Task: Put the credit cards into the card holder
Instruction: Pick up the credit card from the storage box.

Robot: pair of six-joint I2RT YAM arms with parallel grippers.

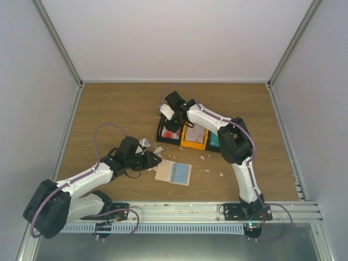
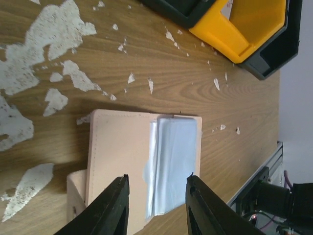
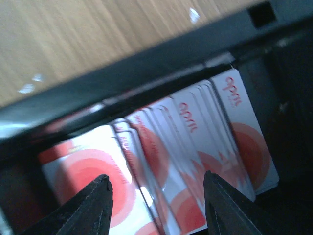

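The beige card holder (image 1: 173, 172) lies open on the table, its pale clear-sleeve inside up; it also shows in the left wrist view (image 2: 122, 156). My left gripper (image 1: 157, 159) is open and empty, its tips (image 2: 157, 183) above the holder's far left corner. Several white credit cards with red blotches (image 3: 186, 156) stand fanned in the left black bin of the tray (image 1: 169, 134). My right gripper (image 1: 173, 122) is open, its tips (image 3: 156, 183) spread over those cards and holding none. Pale and teal cards (image 1: 196, 134) lie in the other bins.
The black-and-orange three-bin tray (image 1: 194, 144) sits mid-table; its orange bin (image 2: 254, 24) shows in the left wrist view. White crumb-like scraps (image 2: 54, 29) are scattered on the wood round the holder. A metal rail (image 1: 185, 209) runs along the near edge.
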